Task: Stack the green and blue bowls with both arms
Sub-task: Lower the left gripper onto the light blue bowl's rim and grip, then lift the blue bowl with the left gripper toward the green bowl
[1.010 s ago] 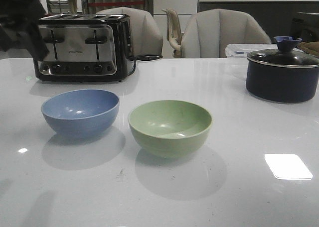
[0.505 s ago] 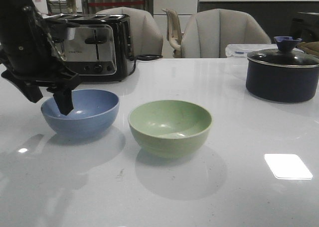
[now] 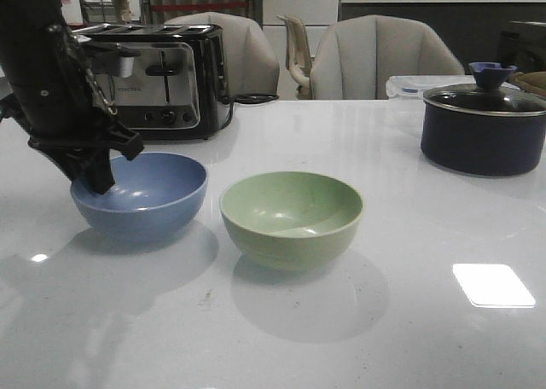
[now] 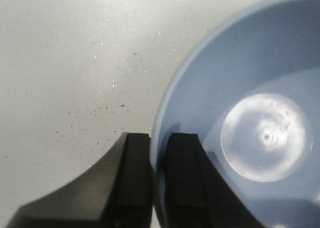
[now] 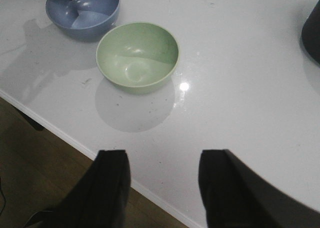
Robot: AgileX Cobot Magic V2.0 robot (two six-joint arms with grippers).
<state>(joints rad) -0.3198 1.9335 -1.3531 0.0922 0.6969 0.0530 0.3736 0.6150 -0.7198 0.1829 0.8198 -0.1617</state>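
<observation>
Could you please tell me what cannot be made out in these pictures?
- Front view: the left gripper fingertips are hidden behind the blue bowl rim.
- Left wrist view: the bowl's far side is cut off by the frame edge.
- Right wrist view: the dark pot is cropped; the right gripper finger bases lie below the frame.

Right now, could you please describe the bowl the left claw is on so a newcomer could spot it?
Find the chrome toaster at the table's back left; directly in front sits the blue bowl. The left claw pinches its rim, and unlike the green bowl beside it, it is dusty blue.
</observation>
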